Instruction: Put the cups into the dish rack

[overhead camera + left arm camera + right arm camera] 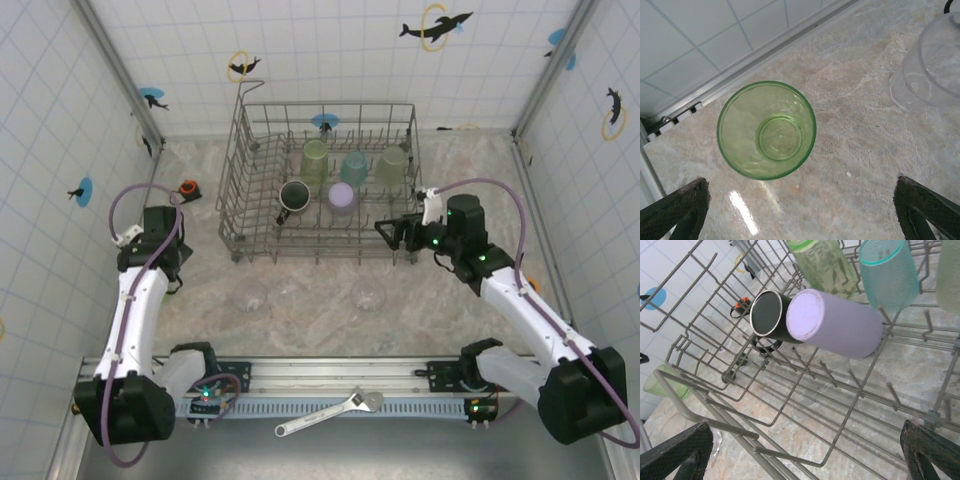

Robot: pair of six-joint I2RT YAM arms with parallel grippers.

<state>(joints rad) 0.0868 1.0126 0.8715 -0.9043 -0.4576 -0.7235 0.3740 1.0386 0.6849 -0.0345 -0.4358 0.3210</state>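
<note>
The grey wire dish rack [262, 243] stands at the back centre. It holds two green cups [315, 160] [392, 165], a teal one [353, 166], a black one [294, 197] and a lavender cup [342, 197]. Two clear cups [250, 295] [368, 293] stand on the table in front of it. My left gripper [802, 210] hangs open over an upright green cup [766, 131], which lies ahead of the fingers, with a clear cup [935, 70] to its right. My right gripper [805, 450] is open and empty above the rack's wires [790, 390], facing the lying lavender cup [840, 325] and black cup [767, 312].
A small orange-and-black tape measure [187, 187] lies left of the rack by the wall. A wrench [330, 412] rests on the rail between the arm bases. Tiled walls close in the table on three sides. The right gripper [392, 232] sits at the rack's front right corner.
</note>
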